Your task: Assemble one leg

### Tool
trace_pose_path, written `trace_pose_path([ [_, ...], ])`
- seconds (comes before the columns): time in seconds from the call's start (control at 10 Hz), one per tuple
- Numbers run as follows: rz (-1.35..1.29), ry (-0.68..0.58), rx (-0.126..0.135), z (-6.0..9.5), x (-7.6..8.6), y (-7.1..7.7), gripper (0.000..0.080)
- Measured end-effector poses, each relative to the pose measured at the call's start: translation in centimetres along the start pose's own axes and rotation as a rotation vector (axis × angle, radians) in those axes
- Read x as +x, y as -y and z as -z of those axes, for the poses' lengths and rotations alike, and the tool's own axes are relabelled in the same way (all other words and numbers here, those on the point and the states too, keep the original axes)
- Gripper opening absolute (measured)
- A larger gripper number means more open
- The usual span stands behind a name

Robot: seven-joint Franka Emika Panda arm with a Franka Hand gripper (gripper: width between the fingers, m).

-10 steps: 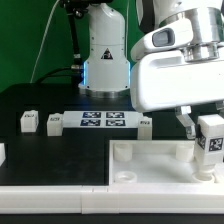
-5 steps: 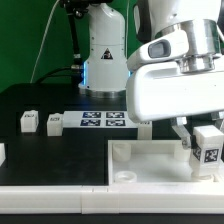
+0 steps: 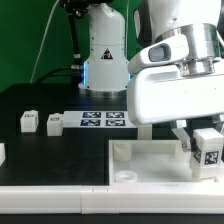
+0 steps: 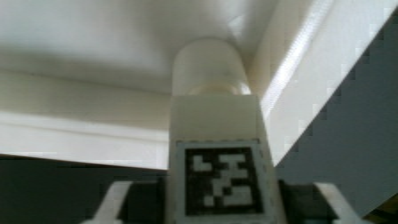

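Observation:
My gripper [image 3: 200, 150] is shut on a leg [image 3: 209, 147], a chunky white block with a black-and-white tag, and holds it over the near right corner of the large white tray-like piece [image 3: 150, 168]. In the wrist view the held leg [image 4: 217, 120] runs upright between my fingers [image 4: 128, 203], tag face toward the camera, its rounded end against the white tray piece [image 4: 89, 100]. Three more legs lie on the black table: two [image 3: 28, 121] [image 3: 55, 122] at the exterior view's left and one [image 3: 144, 124] beside the marker board.
The marker board [image 3: 103, 121] lies behind the tray piece. A white block [image 3: 2, 153] sits at the exterior view's left edge. The robot base [image 3: 105, 55] stands at the back. The tray's round corner socket [image 3: 123, 172] shows near its front.
The gripper with the leg has shifted slightly toward the exterior view's left and lower over the tray's right corner; between half a second ago and now it barely moves.

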State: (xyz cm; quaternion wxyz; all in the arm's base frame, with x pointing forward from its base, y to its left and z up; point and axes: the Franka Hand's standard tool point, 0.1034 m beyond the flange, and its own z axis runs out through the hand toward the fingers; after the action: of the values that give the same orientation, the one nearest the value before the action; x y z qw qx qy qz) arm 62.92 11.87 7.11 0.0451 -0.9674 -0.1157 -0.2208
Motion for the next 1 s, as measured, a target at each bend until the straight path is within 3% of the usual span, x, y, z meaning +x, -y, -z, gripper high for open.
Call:
trace_pose_path([
  [0.1,0.000,0.000,0.000,0.0,0.0,0.0,0.0469],
  [0.2,0.000,0.000,0.000,0.0,0.0,0.0,0.0469],
  [0.3,0.000,0.000,0.000,0.0,0.0,0.0,0.0607],
  [0.7,-0.001,0.000,0.000,0.0,0.0,0.0,0.0649],
  [1.0,0.008,0.007,-0.001,1.1,0.8,-0.5,0.0649],
])
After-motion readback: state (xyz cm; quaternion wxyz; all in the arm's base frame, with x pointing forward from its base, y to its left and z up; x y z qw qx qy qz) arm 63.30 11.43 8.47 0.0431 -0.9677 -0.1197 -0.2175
